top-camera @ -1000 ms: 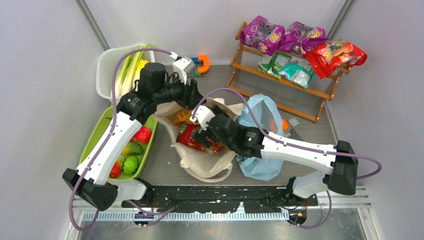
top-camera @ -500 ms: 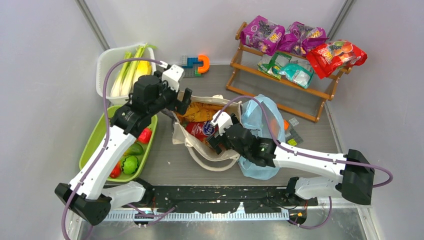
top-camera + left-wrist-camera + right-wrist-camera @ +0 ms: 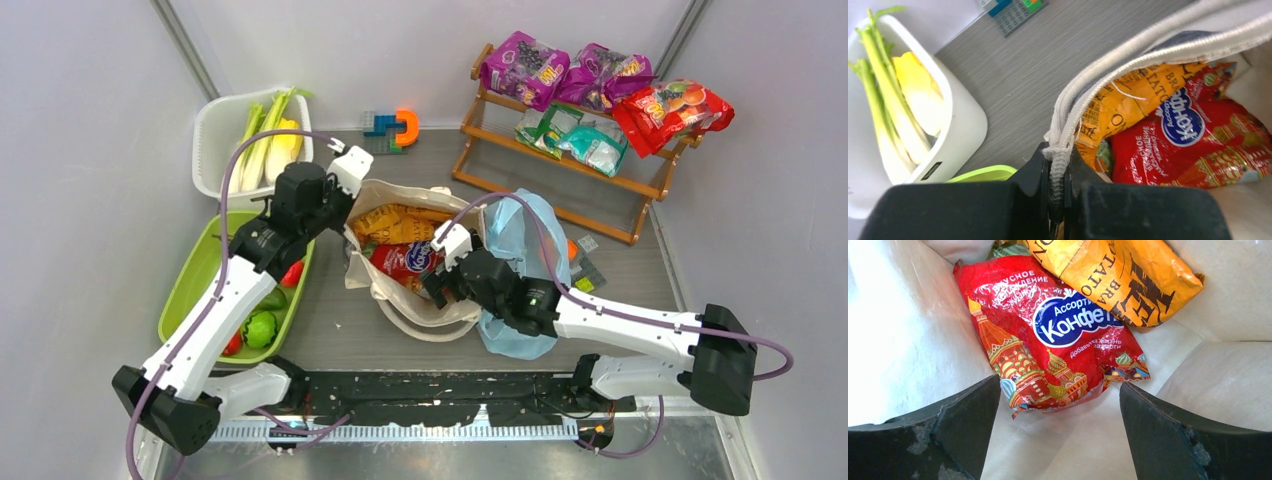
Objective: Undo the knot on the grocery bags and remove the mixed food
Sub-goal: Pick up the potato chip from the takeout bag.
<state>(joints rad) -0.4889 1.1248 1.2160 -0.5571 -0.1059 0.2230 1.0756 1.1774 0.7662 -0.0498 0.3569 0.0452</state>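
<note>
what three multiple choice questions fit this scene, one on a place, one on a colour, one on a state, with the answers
1. Where do the stalks lie?
A in the white tub
B in the green tray
C on the wooden rack

2. What colour is the packet right below the right gripper?
A purple
B red
C teal

3. How is the left gripper?
A open above the table
B shut on an orange packet
C shut on the rim of the tote

Answers:
1 A, the stalks lie inside the tub at the far left.
2 B, the right wrist view shows the packet red, with the fingers wide apart either side of it.
3 C, the left wrist view shows its fingers pinching the cream edge seam.
</note>
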